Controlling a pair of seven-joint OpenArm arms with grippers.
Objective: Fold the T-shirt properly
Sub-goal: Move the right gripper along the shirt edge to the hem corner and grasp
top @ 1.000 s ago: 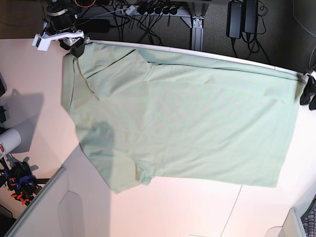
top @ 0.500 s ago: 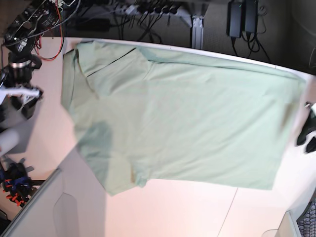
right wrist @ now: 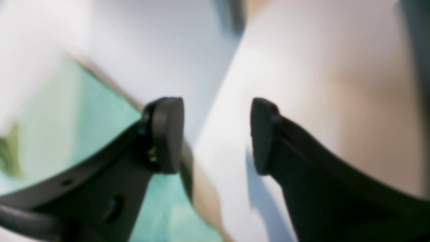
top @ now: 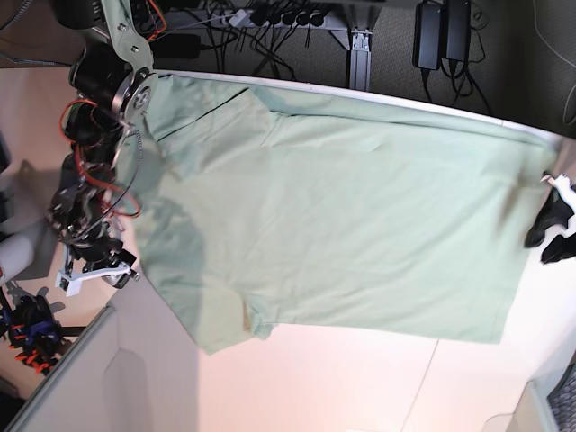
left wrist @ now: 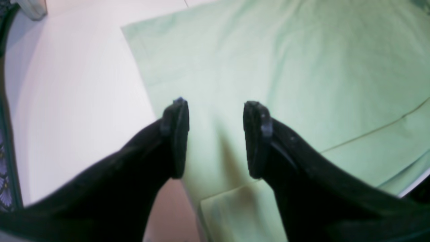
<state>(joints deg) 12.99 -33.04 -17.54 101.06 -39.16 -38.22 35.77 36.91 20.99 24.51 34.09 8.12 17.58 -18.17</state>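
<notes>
The pale mint-green T-shirt (top: 342, 216) lies spread flat across the table (top: 360, 387), collar end to the left and hem to the right. My left gripper (top: 547, 236) hovers at the hem's right edge. In the left wrist view the left gripper (left wrist: 216, 134) is open over the T-shirt (left wrist: 268, 50) near a hem corner, holding nothing. My right gripper (top: 106, 273) hangs beside the shirt's left edge, near the lower sleeve. Though blurred, the right wrist view shows the right gripper (right wrist: 216, 134) open above bare table, with the T-shirt (right wrist: 50, 134) off to its left.
A grey panel (top: 81, 387) lies at the near left corner, with a white roll (top: 16, 256) and orange-and-blue clamps (top: 31, 333) beside it. Cables and a power strip (top: 270, 16) run behind the table's far edge. Black power adapters (top: 441, 36) hang at the back right.
Both grippers have left the shirt's far corners. The right arm swung out left and then down along the left edge. The left gripper slid nearer along the hem. The shirt stays flat.
</notes>
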